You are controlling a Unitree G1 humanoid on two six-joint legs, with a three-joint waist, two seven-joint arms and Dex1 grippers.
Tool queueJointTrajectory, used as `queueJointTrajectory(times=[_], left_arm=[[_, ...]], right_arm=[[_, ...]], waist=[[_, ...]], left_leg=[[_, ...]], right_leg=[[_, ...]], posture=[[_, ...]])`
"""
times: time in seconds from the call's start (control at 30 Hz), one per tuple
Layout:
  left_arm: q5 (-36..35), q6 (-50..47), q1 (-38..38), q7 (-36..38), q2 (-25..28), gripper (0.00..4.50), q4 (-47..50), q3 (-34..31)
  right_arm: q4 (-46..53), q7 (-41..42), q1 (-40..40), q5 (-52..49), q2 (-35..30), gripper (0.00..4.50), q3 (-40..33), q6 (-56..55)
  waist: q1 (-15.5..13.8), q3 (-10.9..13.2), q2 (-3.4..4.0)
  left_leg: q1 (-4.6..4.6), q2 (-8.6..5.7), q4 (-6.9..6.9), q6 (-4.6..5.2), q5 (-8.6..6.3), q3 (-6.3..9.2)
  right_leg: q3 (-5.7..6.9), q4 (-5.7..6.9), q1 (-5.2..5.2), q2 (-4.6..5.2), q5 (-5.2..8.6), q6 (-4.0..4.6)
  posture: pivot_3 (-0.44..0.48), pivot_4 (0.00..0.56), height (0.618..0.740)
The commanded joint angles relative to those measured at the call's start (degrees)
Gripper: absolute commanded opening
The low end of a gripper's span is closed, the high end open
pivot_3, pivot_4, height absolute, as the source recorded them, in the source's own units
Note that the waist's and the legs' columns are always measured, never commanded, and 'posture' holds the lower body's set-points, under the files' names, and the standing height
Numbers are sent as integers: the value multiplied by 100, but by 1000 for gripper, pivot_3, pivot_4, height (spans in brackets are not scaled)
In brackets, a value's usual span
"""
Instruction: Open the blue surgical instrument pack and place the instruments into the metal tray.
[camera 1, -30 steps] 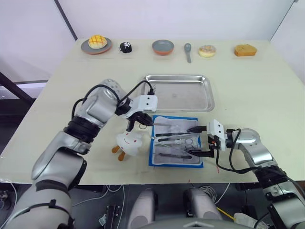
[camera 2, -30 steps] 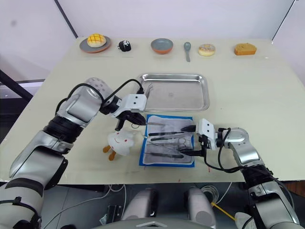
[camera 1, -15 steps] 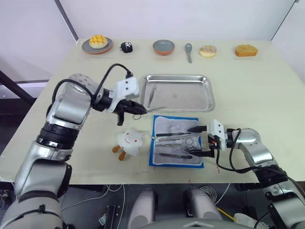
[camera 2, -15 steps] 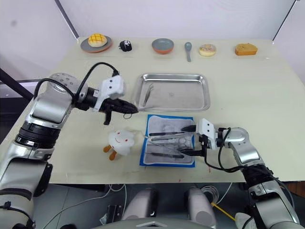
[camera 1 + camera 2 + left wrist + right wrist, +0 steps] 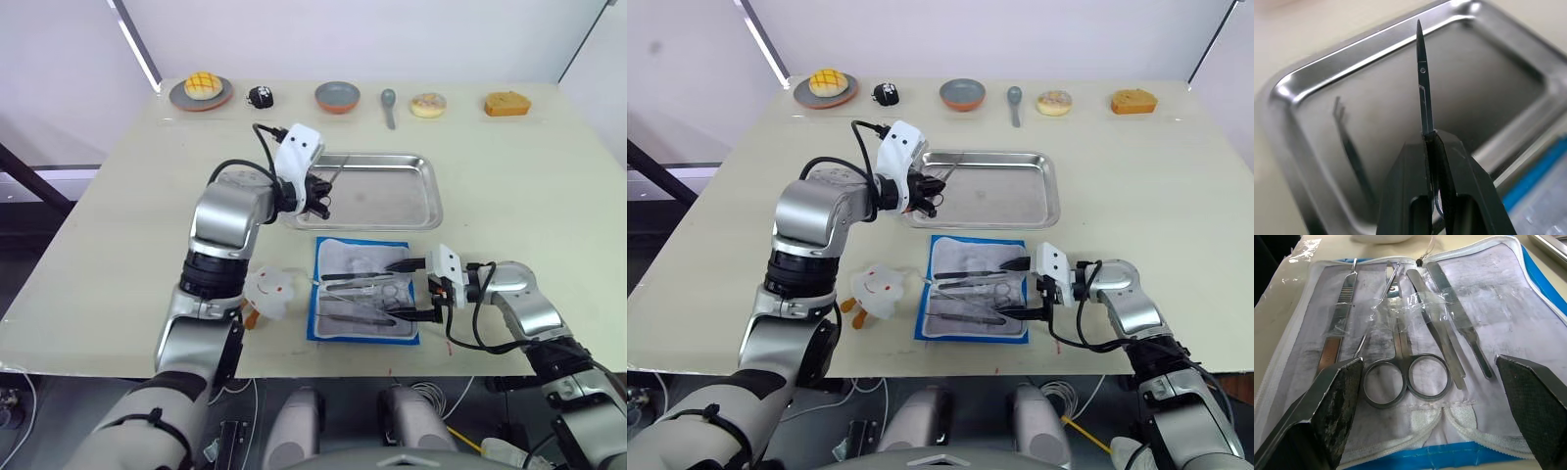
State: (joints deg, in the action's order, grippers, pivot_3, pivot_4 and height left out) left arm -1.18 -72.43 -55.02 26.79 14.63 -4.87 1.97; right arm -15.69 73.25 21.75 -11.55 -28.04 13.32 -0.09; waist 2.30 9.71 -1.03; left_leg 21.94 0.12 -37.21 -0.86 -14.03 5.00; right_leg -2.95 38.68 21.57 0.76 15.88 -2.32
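Judging the job as partway done: finding the blue surgical instrument pack (image 5: 359,242) already lying unfolded near the table's front edge, lining up, just in front of the metal tray (image 5: 387,201), with a white toy (image 5: 269,292) sitting just beside its left edge. Noticing one slim tool (image 5: 1352,152) already lying on the tray floor near its left end, too slender to name with confidence. Counting several instruments waiting in the lining's pockets: ring-handled scissors (image 5: 1400,377) in the middle, a flat ribbed handle (image 5: 1339,318) on one side, and two blunt forceps-like pieces (image 5: 1442,333) on the other, so reckoning most of the transfer as remaining. Turning to the tools: seeing the left gripper (image 5: 319,199) hanging over the tray's left end, clamping down tight on a thin pair of pointed scissors (image 5: 1422,83) by the handle end, blades closed and pointing out over the tray, tip clear of the steel and touching nothing. Taking this as the carrying step nearing a drop, with letting go over the tray floor being the likely next need. Finding the right gripper (image 5: 404,290) spread wide at the pack's right edge, gripping nothing, its two fingers (image 5: 1332,406) straddling the row of pocketed instruments; not managing to tell whether those tips are resting on the lining or hovering just above it.
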Motion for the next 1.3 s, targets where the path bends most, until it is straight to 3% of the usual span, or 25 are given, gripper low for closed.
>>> queueJointTrajectory(times=[0.03,0.3,0.53,0.97,1.17,1.3], left_arm=[[103,-301,-423,-645,-330,123,-544,-118],[135,109,-947,-1517,-736,123,-1959,-332],[38,571,-1190,-1813,-899,123,-2798,-419],[-10,904,-1209,-2135,-1009,123,-3222,-495],[-175,726,-1138,-2233,-1068,2380,-3040,-729],[-259,602,-1072,-2205,-1052,2380,-2717,-742]], right_arm=[[-183,105,-226,170,-39,4500,279,272],[-45,71,-311,132,-47,4500,250,347],[-25,50,-335,143,-30,4500,234,367],[58,7,-412,134,-55,4500,204,412],[42,7,-409,130,-80,4500,189,417],[53,8,-418,128,-88,4500,188,419]], waist=[[4,0,0],[8,0,0],[4,1,0],[6,1,0],[4,1,0],[5,1,-1]], left_leg=[[1,-1,0,0,0,-1],[-1,-3,3,-4,1,-1],[1,-5,3,-8,2,-3],[2,-9,4,-21,11,-7],[2,-8,4,-21,11,-7],[2,-8,4,-21,11,-7]], right_leg=[[-1,0,0,2,0,0],[-2,1,1,12,-1,-1],[0,-3,1,19,-1,-2],[2,-3,1,19,0,-3],[2,-3,1,19,0,-4],[2,-2,1,19,1,-5]], posture=[[0,150,740],[0,150,740],[0,150,740],[0,150,740],[0,150,740],[0,150,740]])
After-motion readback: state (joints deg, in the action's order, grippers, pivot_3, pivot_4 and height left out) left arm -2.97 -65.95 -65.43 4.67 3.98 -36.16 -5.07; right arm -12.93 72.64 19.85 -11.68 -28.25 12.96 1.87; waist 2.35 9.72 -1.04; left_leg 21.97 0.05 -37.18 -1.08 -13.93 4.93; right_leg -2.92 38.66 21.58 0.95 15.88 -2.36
